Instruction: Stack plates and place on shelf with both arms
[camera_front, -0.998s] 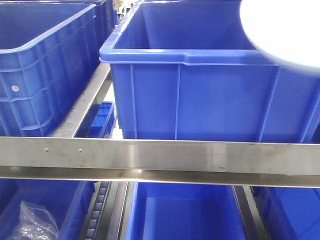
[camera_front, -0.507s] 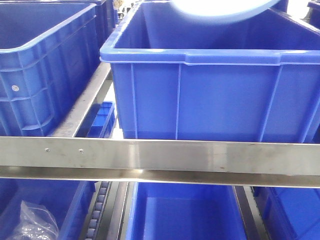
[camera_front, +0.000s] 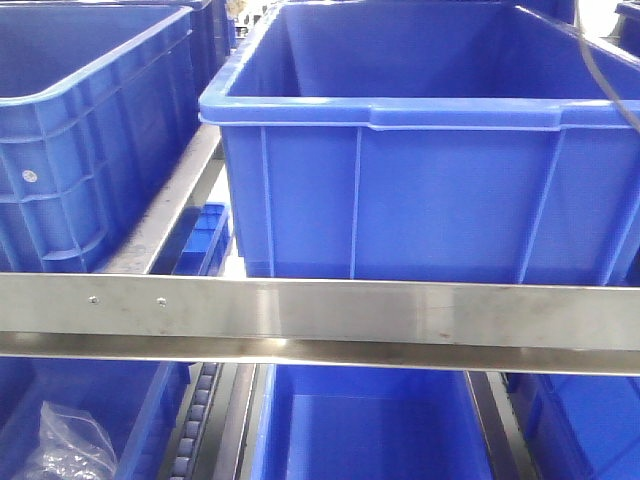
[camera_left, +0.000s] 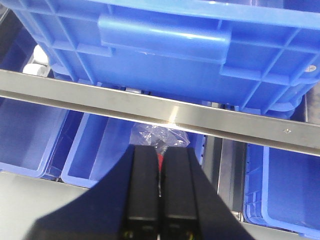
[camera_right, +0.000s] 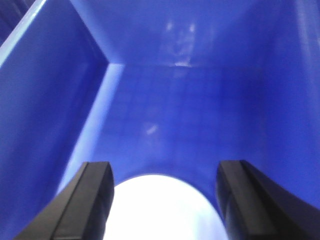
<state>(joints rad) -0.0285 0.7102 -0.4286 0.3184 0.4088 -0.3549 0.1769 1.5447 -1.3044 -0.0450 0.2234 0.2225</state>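
Plate (camera_right: 162, 210) lies between wide-spread right jaws (left ones closed).

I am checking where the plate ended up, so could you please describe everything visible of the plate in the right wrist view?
Only part of the plate shows: a rounded, overexposed white edge at the bottom of the right wrist view, between the two dark fingers of the right gripper, which are spread wide. It lies inside a blue crate, against its floor and walls. Whether the fingers touch it, or it rests on the floor, cannot be told. No surface detail is readable.
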